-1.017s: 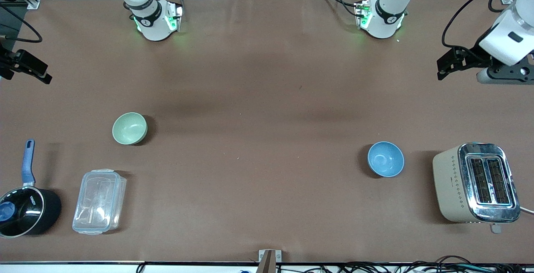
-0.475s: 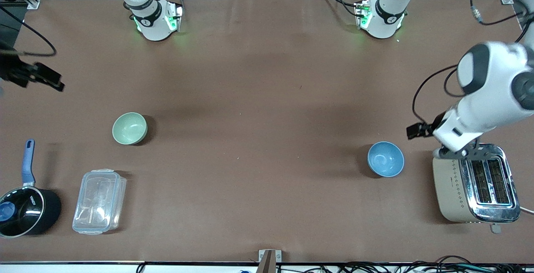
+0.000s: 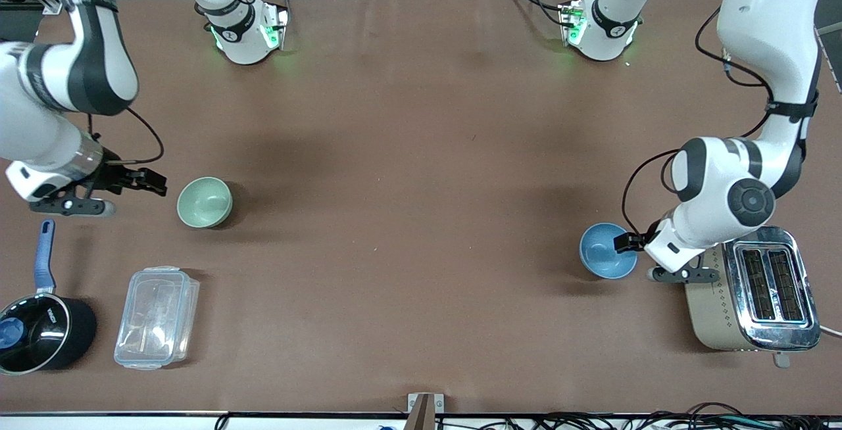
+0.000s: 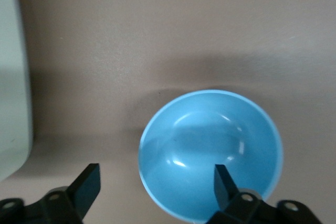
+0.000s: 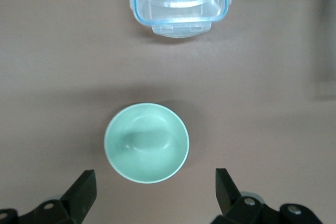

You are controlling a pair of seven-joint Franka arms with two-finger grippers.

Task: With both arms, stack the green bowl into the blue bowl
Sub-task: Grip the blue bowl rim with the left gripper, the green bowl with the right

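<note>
The small round pale mint-green bowl (image 3: 204, 202) sits upright on the brown table (image 3: 408, 219), toward the right arm's end. It is empty, and nothing touches it. The small round sky-blue bowl (image 3: 606, 250) sits well apart from it, toward the left arm's end, and a little nearer the front camera. It is empty too, so the stacking has not begun.

Start with the things nearest the front camera. There is a clear plastic box with a lid (image 3: 156, 317) and a black saucepan with a blue handle (image 3: 39, 325) at the right arm's end, and a cream and silver toaster (image 3: 750, 288) at the left arm's end (none of these are part of the job).

A bit farther up is the blue bowl. The left gripper (image 4: 157, 182) hangs over its rim on the toaster's side, with its two black fingers spread apart and holding nothing — one finger (image 4: 223, 182) over the inside of the bowl, the other past the edge. My guess is it is lined up like this to pinch the wall of the bowl.

Farther still is the green bowl. The right gripper (image 5: 153, 187) hovers just beside it, fingers wide apart and empty, most likely getting ready to grab the rim.

A second ago both grippers were out at the table's ends. Now both arms have swung in and each is close to its own bowl — the bowls have not moved.
</note>
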